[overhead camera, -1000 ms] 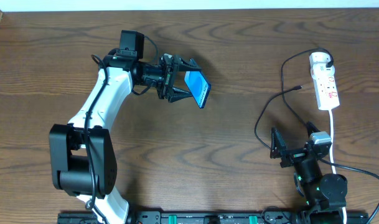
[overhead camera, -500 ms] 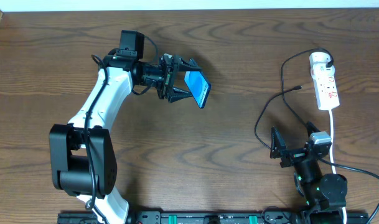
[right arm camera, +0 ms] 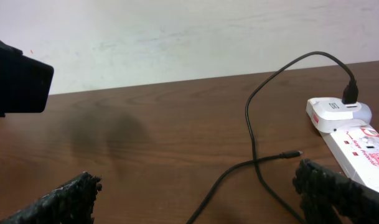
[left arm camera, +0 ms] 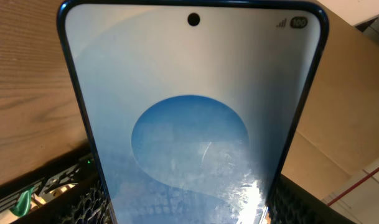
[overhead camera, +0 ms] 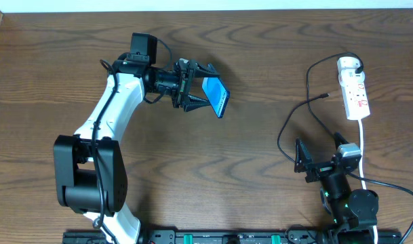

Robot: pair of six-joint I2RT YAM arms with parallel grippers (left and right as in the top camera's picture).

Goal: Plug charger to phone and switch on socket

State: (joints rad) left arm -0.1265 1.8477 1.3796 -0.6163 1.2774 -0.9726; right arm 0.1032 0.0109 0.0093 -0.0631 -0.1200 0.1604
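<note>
- Phone [overhead camera: 215, 96] is sitting clamped in my left gripper [overhead camera: 206, 86], over the far middle of the table [overhead camera: 213, 176] and well apart from the other task things.
- Overhead, I'm seeing it tilting on edge with its lit cyan screen facing back toward the arm. Its lower edge is well clear of the wood.
- On the left wrist view the phone [left arm camera: 189, 124] is filling the frame, screen toward the lens and camera hole at the top. The ribbed black pads [left arm camera: 83, 202] are pressing its two long edges at the bottom of the picture.
- My right gripper [overhead camera: 302, 164] is hanging spread wide with nothing between the jaws, at the near right of the table.
- Its fingers [right arm camera: 58, 202] are showing at the two bottom corners of the right wrist view, far apart.
- Socket [overhead camera: 353, 88] is lying at the far right of the table, its white cord [overhead camera: 361, 146] running back toward me past the right arm.
- Charger [overhead camera: 294, 118] is lying in a loose loop between the socket and the right gripper. One end is sitting plugged in at the socket's far end, and the tip [overhead camera: 326, 96] is lying free on the wood just left of the socket, not touching it.
- On the right wrist view I'm seeing that tip [right arm camera: 295, 153] lying ahead of the fingers, with the socket [right arm camera: 357, 134] to its right.
- I'm not able to tell how the red switches are set.
</note>
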